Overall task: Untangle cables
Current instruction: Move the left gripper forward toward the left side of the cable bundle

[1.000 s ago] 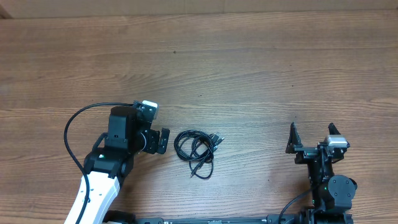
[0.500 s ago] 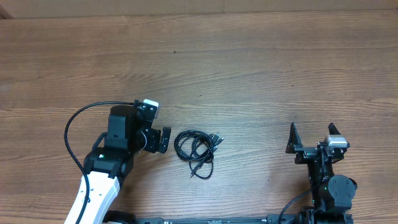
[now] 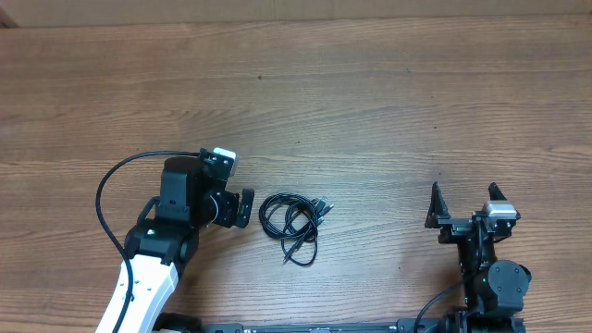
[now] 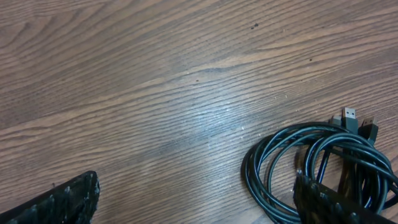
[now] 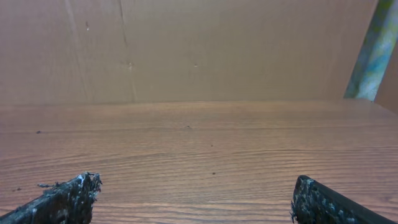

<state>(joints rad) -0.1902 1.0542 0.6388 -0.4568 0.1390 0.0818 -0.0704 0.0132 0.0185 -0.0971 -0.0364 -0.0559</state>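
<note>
Brown wood-grain tabletop [image 3: 370, 92] fills the work area, with a plain brown wall behind it in the right wrist view. Left gripper [image 3: 233, 185]: jaws spread fully apart, nothing between them, positioned low over the table. Its right-hand finger [image 4: 323, 202] overlaps the edge of the thin black coiled cables [image 3: 291, 222] in the wrist view; contact cannot be confirmed. The cables lie as one looped bundle just beside this gripper, plug ends pointing away. Right gripper [image 3: 464, 205]: jaws spread apart, empty, well apart from the bundle.
</note>
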